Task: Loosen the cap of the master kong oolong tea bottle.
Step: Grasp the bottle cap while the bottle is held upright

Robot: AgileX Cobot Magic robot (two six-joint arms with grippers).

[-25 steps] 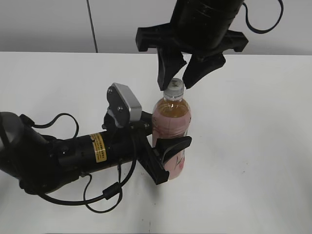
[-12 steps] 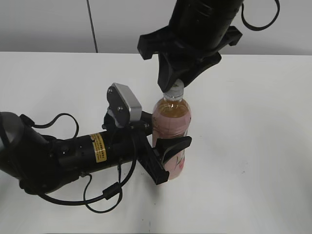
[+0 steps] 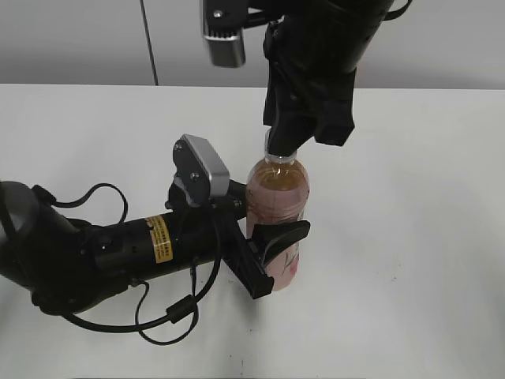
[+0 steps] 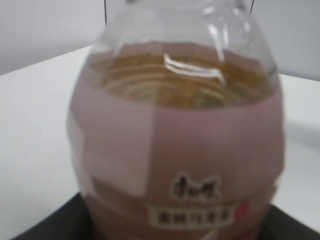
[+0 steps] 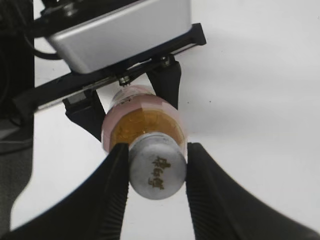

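Observation:
The oolong tea bottle stands upright on the white table, amber tea above a pale pink label; it fills the left wrist view. My left gripper is shut on the bottle's body from the left side. The white cap, with a small dark mark on top, sits between the two black fingers of my right gripper, which is shut on it from above. In the exterior view my right gripper hides the cap.
The white table lies all round the bottle. My left arm and its cables lie across the table's front left. A grey wall stands behind the table's far edge.
My right gripper closed on the cap, then turned about the bottle's axis, its wrist camera swinging to the upper left. The bottle and my left gripper stayed still.

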